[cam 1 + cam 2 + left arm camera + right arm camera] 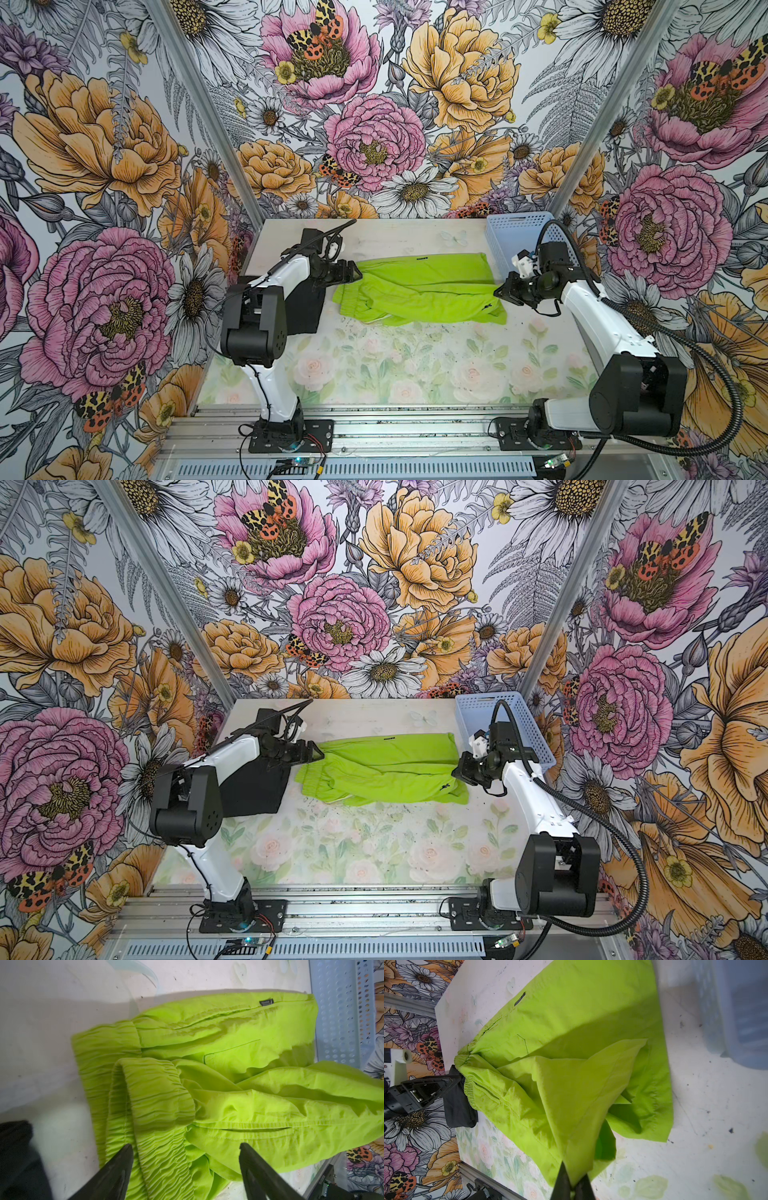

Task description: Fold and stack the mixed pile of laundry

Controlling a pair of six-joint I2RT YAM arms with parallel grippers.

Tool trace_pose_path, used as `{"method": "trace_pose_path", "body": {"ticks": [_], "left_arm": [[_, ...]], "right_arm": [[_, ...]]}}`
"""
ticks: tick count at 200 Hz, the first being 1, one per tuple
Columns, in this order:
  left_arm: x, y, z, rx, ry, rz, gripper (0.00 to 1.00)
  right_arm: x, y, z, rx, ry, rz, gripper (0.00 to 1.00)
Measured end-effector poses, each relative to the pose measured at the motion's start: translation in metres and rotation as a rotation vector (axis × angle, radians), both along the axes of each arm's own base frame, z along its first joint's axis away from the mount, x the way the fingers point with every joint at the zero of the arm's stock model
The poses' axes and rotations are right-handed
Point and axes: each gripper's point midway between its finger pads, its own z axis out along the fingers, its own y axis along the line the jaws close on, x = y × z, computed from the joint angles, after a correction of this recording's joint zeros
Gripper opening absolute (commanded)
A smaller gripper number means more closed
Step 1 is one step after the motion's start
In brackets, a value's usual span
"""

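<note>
Shorts first: the lime-green shorts (415,286) (382,766) lie spread lengthwise across the table (415,365), a little toward 12 o'clock from its middle, with the gathered waistband (149,1088) at the 9 o'clock end and the leg hems at the 3 o'clock end. At that waistband end the left gripper (353,272) (185,1145) stands with its jaws wide apart and nothing between them, the elastic lying just past its fingertips. At 3 o'clock the right gripper (498,291) (573,1180) has its jaws pinched tight on a corner of the upper leg, which rises from the table in a taut tent of cloth. The black T-shirt (305,307) (253,787) sits folded at 9 o'clock, partly under the left arm, just beside the waistband. A light-blue basket (511,237) occupies the 1 o'clock corner.
</note>
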Motion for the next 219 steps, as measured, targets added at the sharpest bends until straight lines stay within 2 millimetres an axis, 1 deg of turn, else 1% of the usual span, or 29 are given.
{"method": "trace_pose_path", "body": {"ticks": [20,39,83,99,120,130,161,180,200,219], "left_arm": [[0.000,-0.001,-0.018,0.021,0.027,-0.011,0.80],[0.001,0.003,-0.028,0.031,0.041,-0.006,0.80],[0.002,0.003,-0.030,0.034,0.036,-0.012,0.80],[0.002,0.001,-0.029,0.025,0.034,-0.019,0.78],[0.001,-0.004,-0.027,-0.004,0.028,-0.038,0.72],[0.000,-0.005,-0.026,-0.018,0.025,-0.046,0.67],[-0.012,-0.004,-0.027,-0.067,0.048,-0.050,0.54],[-0.019,0.000,-0.025,-0.086,0.055,-0.044,0.51],[-0.022,0.002,-0.022,-0.104,0.054,-0.040,0.48],[-0.023,0.002,-0.018,-0.121,0.050,-0.042,0.41]], "right_arm": [[0.002,0.000,0.001,0.005,-0.009,0.000,0.00],[0.003,0.000,0.001,0.009,-0.014,0.000,0.00],[0.003,0.000,-0.002,0.012,-0.015,0.000,0.00],[0.002,0.000,-0.002,0.012,-0.014,0.000,0.00],[0.002,-0.002,-0.003,0.012,-0.013,-0.006,0.00],[0.002,-0.004,-0.004,0.012,-0.010,-0.012,0.00],[0.001,-0.006,-0.007,0.013,-0.004,-0.020,0.00],[0.001,-0.006,-0.007,0.019,-0.006,-0.020,0.00],[0.002,-0.007,-0.007,0.020,-0.010,-0.023,0.00],[0.003,-0.007,-0.006,0.020,-0.016,-0.022,0.00]]}}
